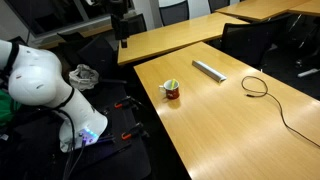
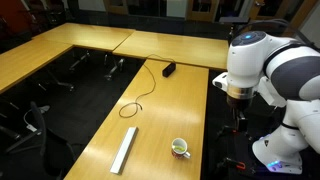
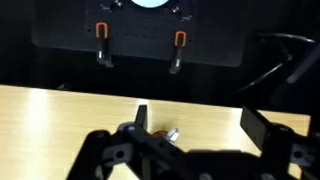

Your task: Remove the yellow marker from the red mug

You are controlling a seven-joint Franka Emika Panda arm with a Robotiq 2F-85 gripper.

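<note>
Well, beside the table (image 1: 230,115) we hold our gripper (image 3: 195,135) spread wide and empty, well apart from the red mug (image 1: 173,93) near the robot-side edge, where a skewed pinch on the yellow marker (image 1: 170,84) leaning inside could topple it.

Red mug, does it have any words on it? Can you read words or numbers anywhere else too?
No text can be read in any view.
Red mug: too small to tell if its side has any writing.
Grey bar: no writing shows.
Wrist view: too blurred to read anything.
</note>
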